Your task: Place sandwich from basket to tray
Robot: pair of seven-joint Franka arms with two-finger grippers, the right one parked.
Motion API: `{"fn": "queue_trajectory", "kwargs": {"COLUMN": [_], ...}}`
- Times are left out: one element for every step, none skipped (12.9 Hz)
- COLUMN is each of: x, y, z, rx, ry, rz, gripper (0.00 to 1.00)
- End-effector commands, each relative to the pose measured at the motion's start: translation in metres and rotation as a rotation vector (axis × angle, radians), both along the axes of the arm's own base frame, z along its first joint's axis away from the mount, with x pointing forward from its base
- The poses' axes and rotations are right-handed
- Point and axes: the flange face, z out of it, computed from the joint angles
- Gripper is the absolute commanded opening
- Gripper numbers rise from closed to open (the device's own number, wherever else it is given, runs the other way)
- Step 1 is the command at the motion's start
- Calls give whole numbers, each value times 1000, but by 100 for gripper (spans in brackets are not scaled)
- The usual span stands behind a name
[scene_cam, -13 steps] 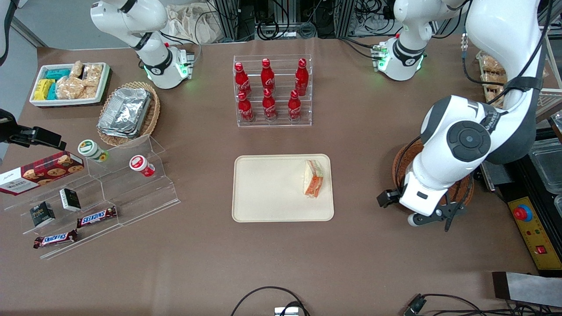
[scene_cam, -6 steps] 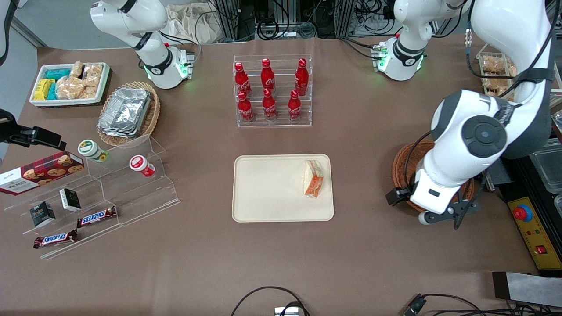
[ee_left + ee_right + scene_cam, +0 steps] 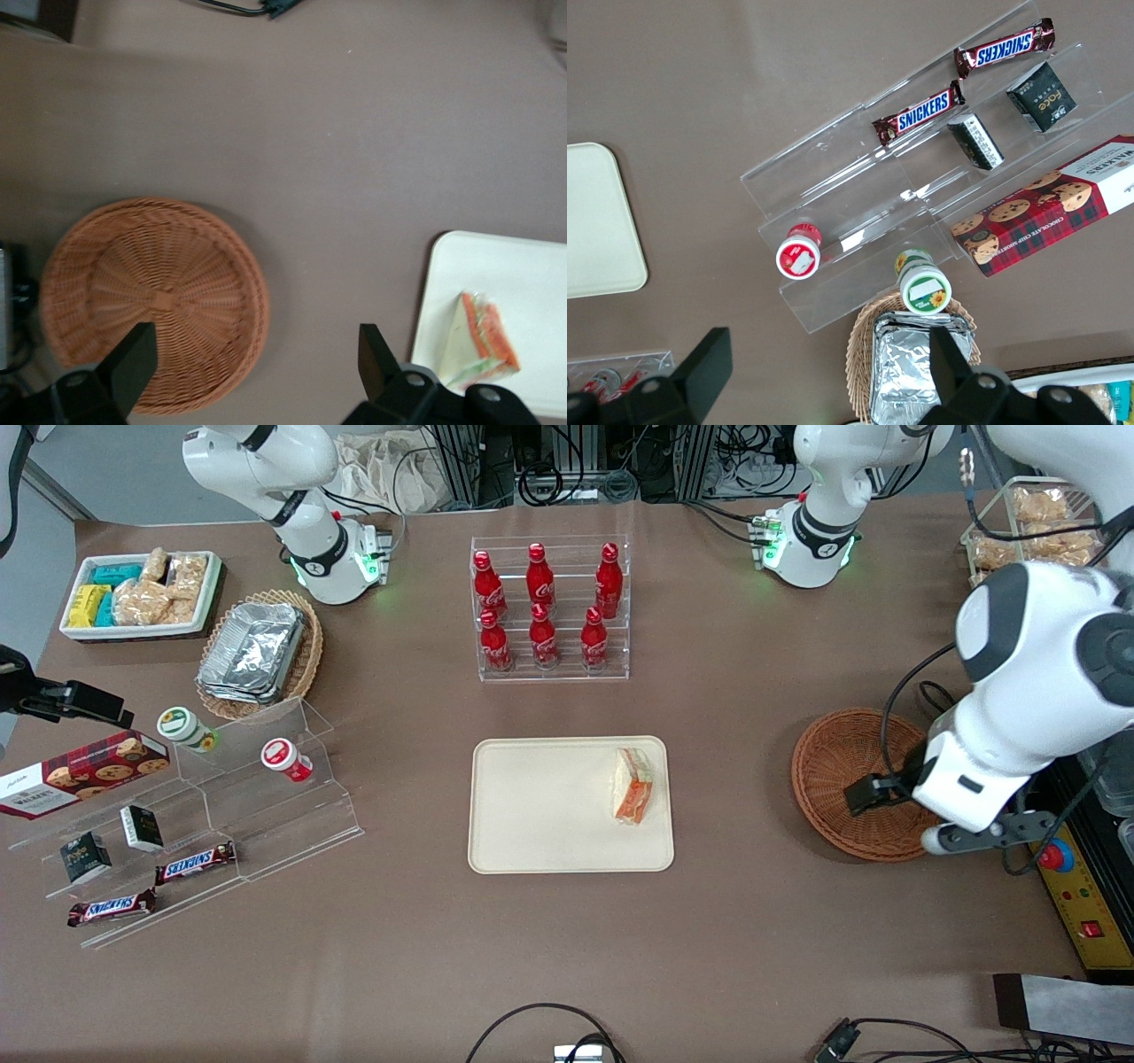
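The sandwich [image 3: 633, 785] [image 3: 483, 341], a wrapped white wedge with orange and green filling, lies on the cream tray [image 3: 540, 806] [image 3: 523, 274], near its edge closest to the working arm. The round reddish-brown basket [image 3: 842, 771] [image 3: 155, 297] sits toward the working arm's end of the table with nothing in it. My gripper [image 3: 974, 840] [image 3: 255, 341] hangs open high over the basket's rim that is nearer the tray. Nothing is between its fingers.
A clear rack of red cola bottles [image 3: 549, 611] stands farther from the front camera than the tray. Toward the parked arm's end are a stepped acrylic shelf [image 3: 221, 806] with snacks, an oval basket of foil containers [image 3: 257, 655] and a white bin [image 3: 142, 593]. A control box with a red button [image 3: 1054, 856] lies beside the basket.
The working arm has swung away from the tray toward its own end of the table, uncovering most of the basket. The sandwich has stayed in place on the tray.
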Motion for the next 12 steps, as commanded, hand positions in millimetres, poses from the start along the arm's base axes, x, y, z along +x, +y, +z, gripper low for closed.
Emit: {"fn": "queue_trajectory", "kwargs": {"x": [-29,-35,-43,-50,-57,-62,-67,-72,-77,-80,-81,-82], "y": [24,34,41,44,46,47,48,50,52,52,52,52], "z": [30,38,51,63,73,81,86,90,92,94,96,95], "rx": [16,23,29,34,37,39,43,44,45,47,47,47], "ry": [21,28,28,25,24,23,21,17,15,13,13,20], "rz": [-75,-115,-154,-188,-202,-200,-200,-197,-191,-190,-190,-190], "gripper": [100,100,100,100,100,100,100,100,100,100,100,100]}}
